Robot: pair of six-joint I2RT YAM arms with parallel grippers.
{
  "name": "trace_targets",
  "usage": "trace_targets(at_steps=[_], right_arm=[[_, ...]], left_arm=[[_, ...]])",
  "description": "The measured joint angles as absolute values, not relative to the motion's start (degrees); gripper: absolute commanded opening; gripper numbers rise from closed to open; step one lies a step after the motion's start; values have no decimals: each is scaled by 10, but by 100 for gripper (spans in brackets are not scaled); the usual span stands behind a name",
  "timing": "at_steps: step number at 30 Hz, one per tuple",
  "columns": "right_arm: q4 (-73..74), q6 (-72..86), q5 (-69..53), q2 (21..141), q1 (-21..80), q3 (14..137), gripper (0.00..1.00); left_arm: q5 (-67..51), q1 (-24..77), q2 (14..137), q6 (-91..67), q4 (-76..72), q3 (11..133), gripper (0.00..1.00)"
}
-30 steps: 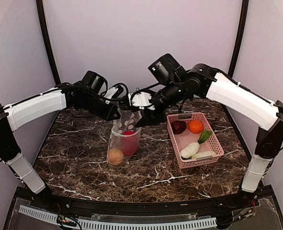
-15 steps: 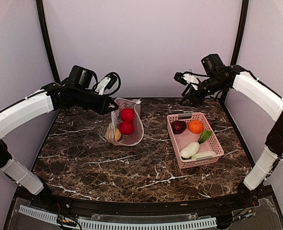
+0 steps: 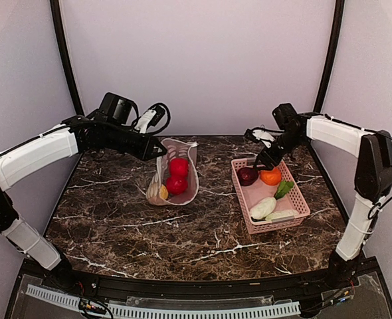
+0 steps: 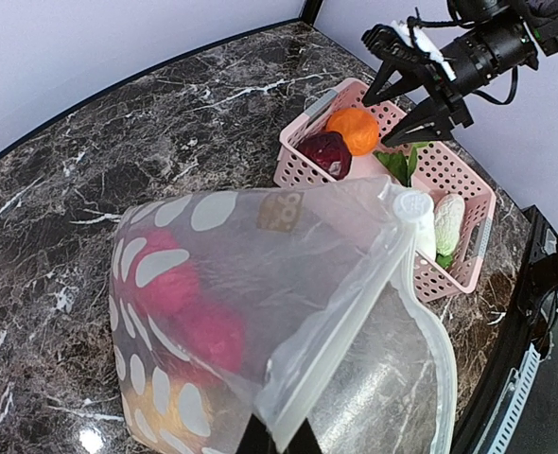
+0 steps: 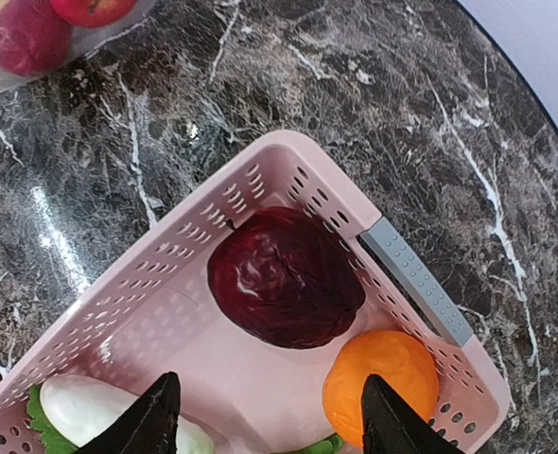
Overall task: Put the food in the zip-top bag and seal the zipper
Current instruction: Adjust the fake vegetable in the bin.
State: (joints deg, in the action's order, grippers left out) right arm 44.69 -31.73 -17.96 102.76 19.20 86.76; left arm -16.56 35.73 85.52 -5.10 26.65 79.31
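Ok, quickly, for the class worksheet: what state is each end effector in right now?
Left end effector: closed, holding the bag by its edge.
Right end effector: open, empty, above the basket.

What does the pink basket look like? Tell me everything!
The pink basket looks plastic, rectangular, its walls full of little holes, with a grey handle strip at each end. It sits flat on the dark marble table. Inside lie a maroon vegetable, an orange and white-green vegetables. The right gripper, fingers open, hovers above it.
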Motion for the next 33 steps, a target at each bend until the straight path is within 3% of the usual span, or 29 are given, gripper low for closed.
trace_targets(at_steps=[10, 23, 33], right_arm=[[443, -302, -167, 1114, 192, 882, 79], [455, -313, -216, 1156, 192, 927, 81], [515, -333, -260, 1142, 192, 893, 79]], left_arm=[[-171, 357, 857, -52, 267, 793, 1], [-183, 357, 861, -52, 267, 793, 1], [-187, 357, 862, -52, 267, 793, 1]])
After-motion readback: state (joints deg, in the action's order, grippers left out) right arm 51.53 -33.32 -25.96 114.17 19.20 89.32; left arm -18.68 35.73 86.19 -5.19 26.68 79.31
